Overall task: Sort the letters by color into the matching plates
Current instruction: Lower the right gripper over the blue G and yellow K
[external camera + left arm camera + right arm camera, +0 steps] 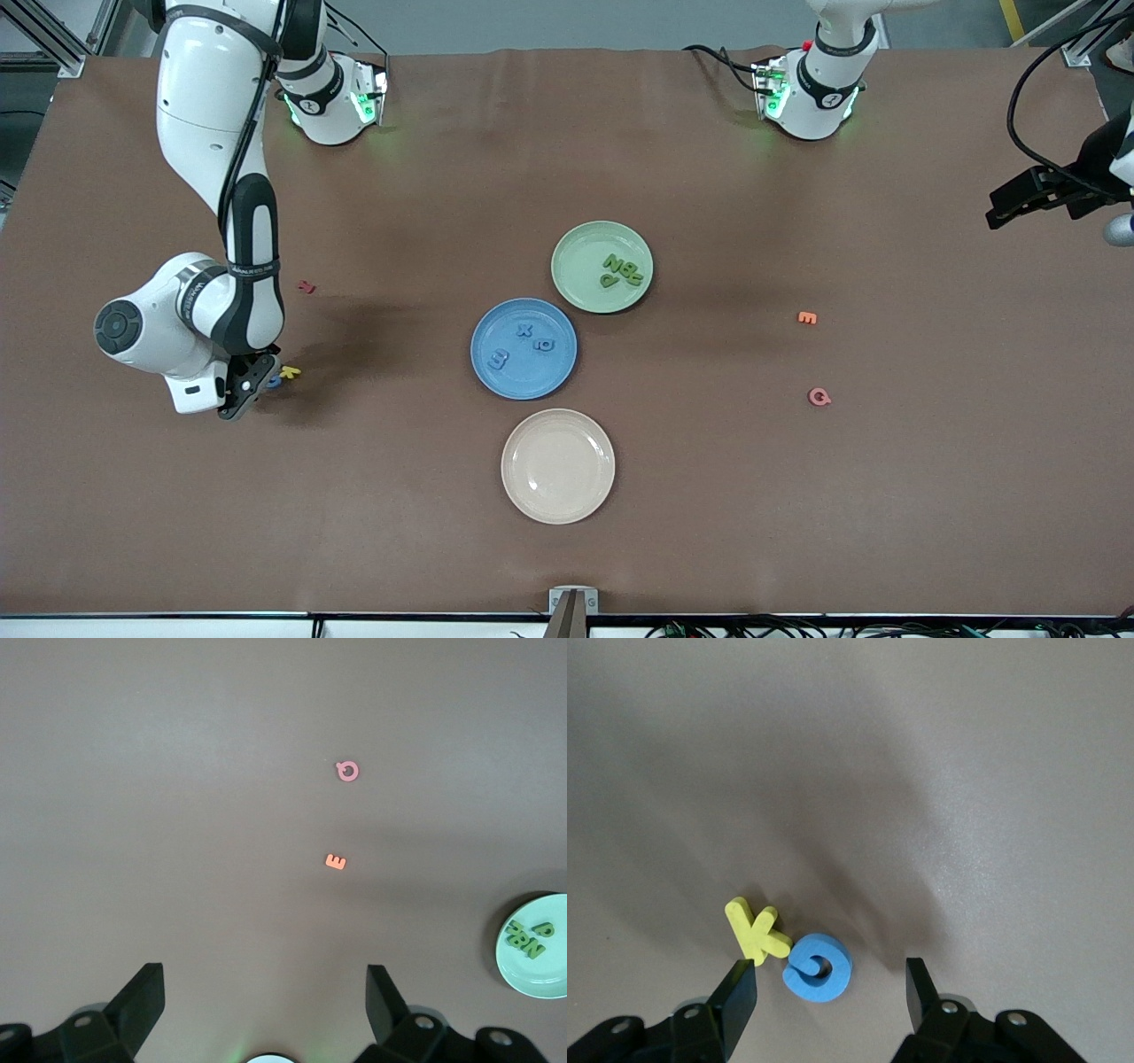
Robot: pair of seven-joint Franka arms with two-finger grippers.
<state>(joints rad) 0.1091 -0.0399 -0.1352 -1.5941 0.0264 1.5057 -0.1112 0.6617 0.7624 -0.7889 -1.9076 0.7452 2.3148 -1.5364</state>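
Note:
A blue letter (818, 967) lies flat on the brown table at the right arm's end, touching a yellow K (755, 930). My right gripper (829, 971) is low over it, open, one finger on each side with gaps between finger and letter. In the front view the blue letter (274, 381) peeks out beside the right gripper (251, 381). The blue plate (532, 379) mid-table holds three blue letters (524, 330). The light green plate (585, 244) close to it holds several green letters (620, 268). My left gripper (266, 992) hangs open and empty high over the left arm's end (1010, 202).
A cream plate (558, 465) sits nearer the front camera than the blue plate. A red letter (306, 286) lies near the right arm. An orange E (806, 317) and a pink Q (819, 396) lie toward the left arm's end.

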